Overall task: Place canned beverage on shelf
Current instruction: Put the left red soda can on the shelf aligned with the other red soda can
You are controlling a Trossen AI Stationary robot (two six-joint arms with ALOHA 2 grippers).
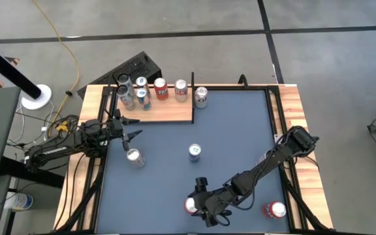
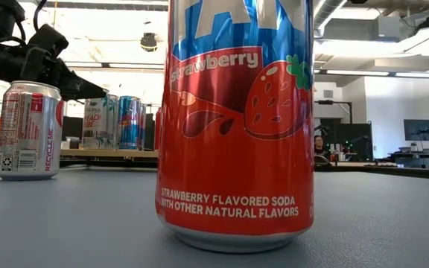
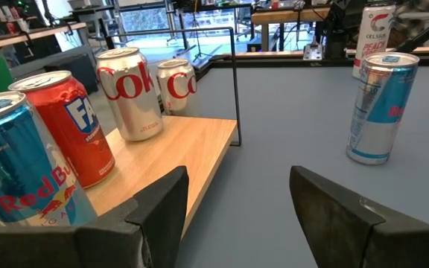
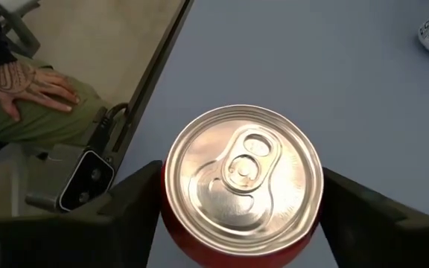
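I am at the grasp step. My right hand [image 4: 237, 223] is low at the bottom centre of the high view, its two dark fingers [image 4: 136, 197] set on both sides of the red strawberry soda can [image 4: 243, 182], which stands upright on the blue worktop [image 4: 311, 67]. The fingers seem to be just beside the can wall; if they already press it, I cannot tell. The left hand [image 3: 233, 216] waits released at the corner of the light-brown wooden shelf [image 1: 168, 112] in the upper left, where several cans already stand. Next I must close firmly, lift straight, then carry the can across to a free part of the board.
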